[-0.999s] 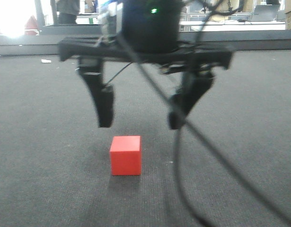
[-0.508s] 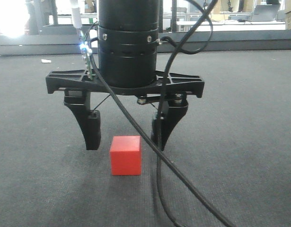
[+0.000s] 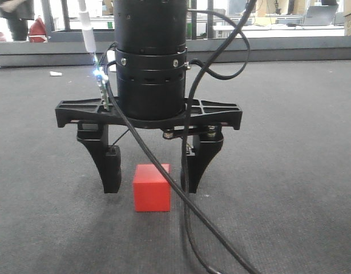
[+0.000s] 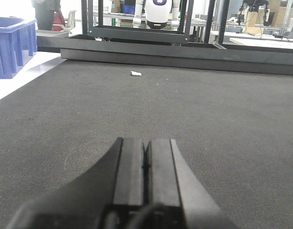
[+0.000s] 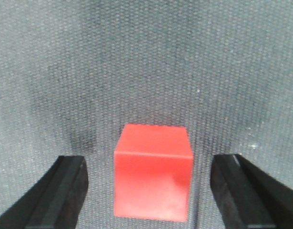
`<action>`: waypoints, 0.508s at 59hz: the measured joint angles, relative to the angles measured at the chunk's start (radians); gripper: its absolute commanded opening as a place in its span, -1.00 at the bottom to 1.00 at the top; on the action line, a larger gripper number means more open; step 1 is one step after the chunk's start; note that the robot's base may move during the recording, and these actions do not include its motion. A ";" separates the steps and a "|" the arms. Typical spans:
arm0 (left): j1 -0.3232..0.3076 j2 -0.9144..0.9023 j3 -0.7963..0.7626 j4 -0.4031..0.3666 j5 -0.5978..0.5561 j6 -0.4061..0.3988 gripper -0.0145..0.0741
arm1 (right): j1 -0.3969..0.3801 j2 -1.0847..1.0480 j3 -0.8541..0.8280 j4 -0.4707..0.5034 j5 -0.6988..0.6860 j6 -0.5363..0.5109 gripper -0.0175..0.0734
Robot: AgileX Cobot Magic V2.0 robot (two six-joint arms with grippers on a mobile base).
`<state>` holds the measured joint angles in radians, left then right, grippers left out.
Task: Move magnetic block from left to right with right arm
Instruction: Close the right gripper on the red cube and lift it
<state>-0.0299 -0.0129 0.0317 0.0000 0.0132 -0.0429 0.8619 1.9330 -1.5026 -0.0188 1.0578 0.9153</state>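
**Closing on the cube: square up, then squeeze**

Step in hand, as I read it: the grasp. The right gripper point(image 3: 150, 184) is wide open w/ nothing in it, one finger on each side of the red cube point(image 3: 152, 188).

To do it well:
- Go a bit lower if there's room, so the pads meet the side faces near mid-height and not at the top edge. The front view puts the tips below the cube's top, but I can't tell how close they are to the carpet point(image 3: 289, 171).
- Close slowly and evenly. The faces look smooth, so a skewed pinch could spin the cube or squirt it out.
- Keep the fingers parallel to the faces and lift straight up before swinging right.
- Watch the loose cable point(image 3: 164, 171) hanging in front of the cube. It shouldn't get btwn pad and face.

Position: the cube sits flat on the carpet, btwn the fingers and touching neither. In the wrist view the cube point(image 5: 152, 176) is approx centred in the right gripper point(image 5: 151, 162), w/ a small gap each side, slightly narrower on the picture's right. Its far end pokes out beyond the tips.

The left gripper point(image 4: 146, 143) is closed tight, holds nothing and sits over bare carpet. The cube isn't in its view.
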 measured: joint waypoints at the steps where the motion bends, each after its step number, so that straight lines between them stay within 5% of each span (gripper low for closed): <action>1: 0.000 0.000 0.000 0.000 0.000 0.000 -0.94 | 0.000 0.002 0.000 0.000 0.000 0.000 0.58; 15: 0.000 0.000 0.000 0.000 0.000 0.000 -0.94 | 0.002 0.014 0.000 0.002 0.008 0.000 -0.08; 30: 0.000 0.000 0.000 0.000 0.000 0.000 -0.94 | 0.002 -0.008 0.000 0.002 0.010 0.000 -0.15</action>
<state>-0.0299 -0.0129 0.0317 0.0000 0.0132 -0.0429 0.8640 1.9250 -1.5029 -0.0164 1.0676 0.9153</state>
